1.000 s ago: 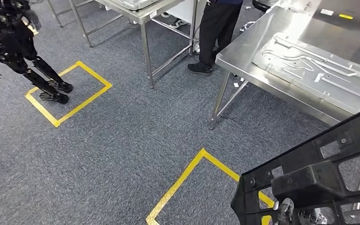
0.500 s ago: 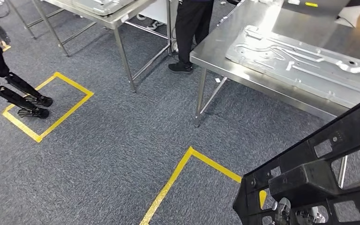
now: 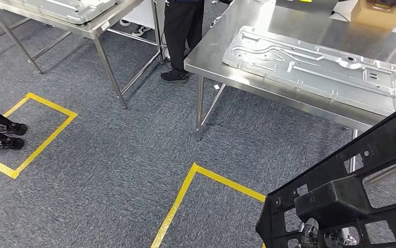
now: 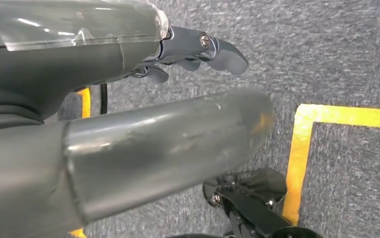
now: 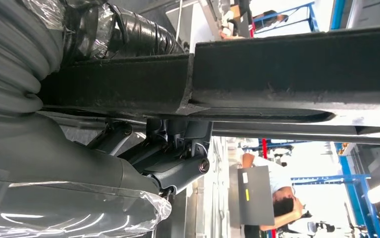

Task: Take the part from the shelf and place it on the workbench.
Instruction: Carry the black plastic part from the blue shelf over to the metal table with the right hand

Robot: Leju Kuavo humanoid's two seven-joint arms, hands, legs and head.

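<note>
A large black plastic frame part [image 3: 350, 196] with cut-out windows fills the lower right of the head view, held up over the carpet. In the right wrist view my right hand [image 5: 173, 153] grips a black bar of this part [image 5: 277, 69], fingers curled under it. The steel workbench [image 3: 299, 26] stands ahead at the upper right, with a flat stamped metal panel [image 3: 309, 64] lying on it. My left hand [image 4: 188, 49] hangs over the grey carpet with its fingers apart and nothing in it.
A second steel table [image 3: 90, 28] stands at the back left. A person in black trousers [image 3: 180, 26] stands between the tables. Yellow tape squares [image 3: 185, 191] mark the carpet; another robot's black feet [image 3: 2, 135] stand in the left one. A cardboard box [image 3: 374, 13] sits on the workbench.
The whole picture has slid leftwards, so the camera has turned right towards the workbench. The black part stays in the same place in my view, still held.
</note>
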